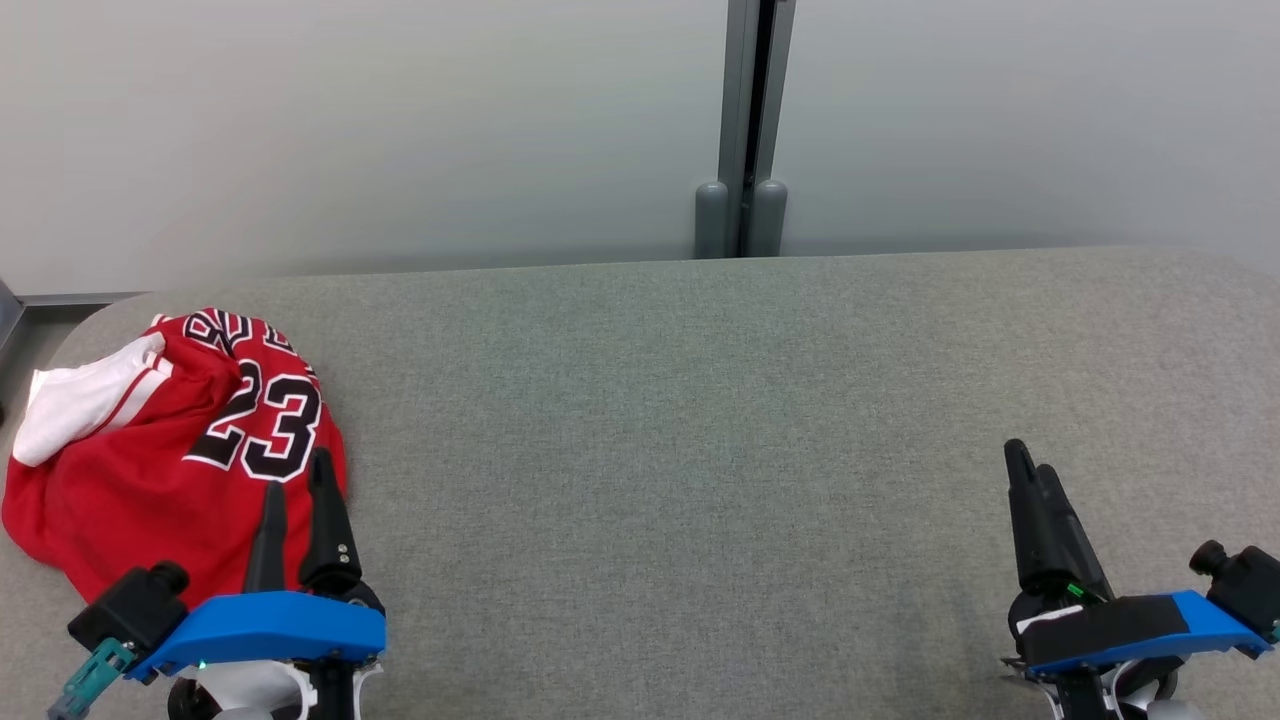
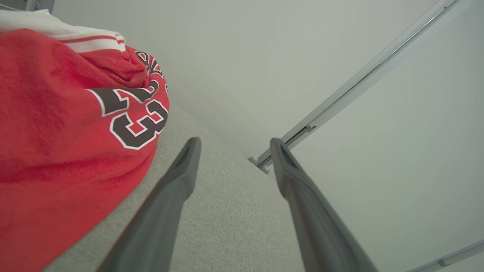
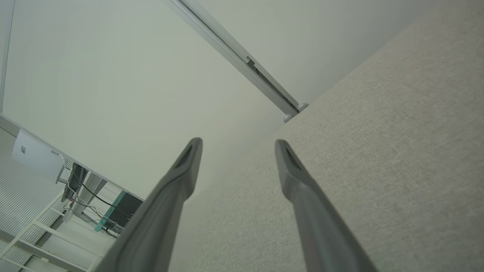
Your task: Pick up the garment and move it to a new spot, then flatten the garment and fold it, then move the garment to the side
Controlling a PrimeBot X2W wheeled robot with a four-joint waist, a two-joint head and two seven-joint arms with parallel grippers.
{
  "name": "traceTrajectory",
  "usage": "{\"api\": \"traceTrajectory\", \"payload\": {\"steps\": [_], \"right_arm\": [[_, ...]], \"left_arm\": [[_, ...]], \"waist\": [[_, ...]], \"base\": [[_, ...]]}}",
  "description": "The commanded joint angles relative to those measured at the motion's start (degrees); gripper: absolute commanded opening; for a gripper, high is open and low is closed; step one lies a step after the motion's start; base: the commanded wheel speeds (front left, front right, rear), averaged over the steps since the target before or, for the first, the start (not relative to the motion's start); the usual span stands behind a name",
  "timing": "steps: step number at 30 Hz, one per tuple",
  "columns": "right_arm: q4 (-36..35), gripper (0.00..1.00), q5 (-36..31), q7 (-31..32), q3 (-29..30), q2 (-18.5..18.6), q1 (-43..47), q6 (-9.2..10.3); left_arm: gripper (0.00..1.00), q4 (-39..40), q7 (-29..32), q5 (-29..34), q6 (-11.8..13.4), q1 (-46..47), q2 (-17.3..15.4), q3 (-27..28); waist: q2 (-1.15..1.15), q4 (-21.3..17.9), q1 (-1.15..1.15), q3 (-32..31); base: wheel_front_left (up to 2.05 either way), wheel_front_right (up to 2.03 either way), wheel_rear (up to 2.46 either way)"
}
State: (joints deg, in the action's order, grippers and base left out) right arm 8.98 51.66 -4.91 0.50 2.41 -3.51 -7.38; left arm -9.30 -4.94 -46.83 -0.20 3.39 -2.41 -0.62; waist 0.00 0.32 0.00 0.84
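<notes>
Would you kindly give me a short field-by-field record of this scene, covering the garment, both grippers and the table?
garment: red jersey, number 23, crumpled, some white cloth showing
garment place: left end of the grey table
left gripper: open, nothing between its fingers, right beside the jersey
right gripper: open, empty, over bare table at the right
background: pale wall with a grey post
task stage: jersey not yet picked up
</notes>
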Motion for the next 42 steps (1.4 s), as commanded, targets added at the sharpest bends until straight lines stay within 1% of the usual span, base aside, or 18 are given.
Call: {"api": "traceTrajectory", "payload": {"steps": [1,3,4,5,6,7,9,10,11,20,30,42], "right_arm": [[-0.93,1.00,-2.21,-0.66,-0.15,0.39,-0.13,-0.11],[-0.99,1.00,-4.40,-1.19,-0.27,0.40,-0.02,-0.12],[-0.99,1.00,-4.40,-1.19,-0.27,0.40,-0.02,-0.12],[-1.09,1.00,-6.58,-1.71,-0.30,0.42,0.09,-0.12],[-1.09,1.00,-6.58,-1.71,-0.30,0.42,0.09,-0.12],[-1.07,1.00,-8.66,-2.20,-0.36,0.44,0.18,-0.13],[-1.07,1.00,-8.66,-2.20,-0.36,0.44,0.18,-0.13],[-0.90,1.00,-11.46,-2.88,-0.41,0.46,0.42,-0.13],[-0.90,1.00,-11.46,-2.88,-0.41,0.46,0.42,-0.13],[-0.72,1.00,-17.21,-4.24,-0.71,0.50,0.84,-0.14],[-0.32,1.00,-23.25,-5.59,-0.83,0.55,1.23,-0.15],[0.01,1.00,-29.71,-7.15,-0.57,0.58,1.62,-0.15]], "left_arm": [[1.00,0.82,-0.66,2.55,0.26,0.85,-0.48,-0.15],[1.00,0.88,-1.18,5.05,0.22,0.69,-0.49,-0.28],[1.00,0.88,-1.18,5.05,0.22,0.69,-0.49,-0.28],[1.00,0.99,-1.70,7.44,0.00,0.58,-0.50,-0.40],[1.00,0.99,-1.70,7.44,0.00,0.58,-0.50,-0.40],[1.00,1.00,-2.20,9.82,-0.26,0.45,-0.57,-0.54],[1.00,1.00,-2.20,9.82,-0.26,0.45,-0.57,-0.54],[1.00,0.83,-2.87,12.59,-0.71,0.05,-0.61,-0.73],[1.00,0.83,-2.87,12.59,-0.71,0.05,-0.61,-0.73],[1.00,-0.20,-4.21,19.19,-0.63,-0.36,-0.85,-1.24],[1.00,-1.01,-5.59,25.62,0.26,-0.36,-1.21,-1.69],[1.00,-0.93,-7.09,31.67,1.22,-1.29,-1.45,-1.47]], "waist": [[0.00,0.03,0.00,0.00],[0.00,0.06,0.00,0.01],[0.00,0.06,0.00,0.01],[0.00,0.11,0.00,0.08],[0.00,0.11,0.00,0.08],[0.00,0.18,0.00,0.13],[0.00,0.18,0.00,0.13],[0.00,0.29,0.00,0.10],[0.00,0.29,0.00,0.10],[0.00,0.47,0.00,0.03],[0.00,0.82,0.00,0.04],[0.00,1.00,0.00,-0.10]], "base": [[0.00,0.00,0.00],[0.00,0.00,0.00],[0.00,0.00,0.00],[0.00,0.00,0.00],[0.00,0.00,0.00],[0.00,0.00,0.00],[0.00,0.00,0.00],[0.00,0.00,0.00],[0.00,0.00,0.00],[0.00,0.00,0.00],[0.00,0.00,0.00],[0.00,0.00,0.00]]}}
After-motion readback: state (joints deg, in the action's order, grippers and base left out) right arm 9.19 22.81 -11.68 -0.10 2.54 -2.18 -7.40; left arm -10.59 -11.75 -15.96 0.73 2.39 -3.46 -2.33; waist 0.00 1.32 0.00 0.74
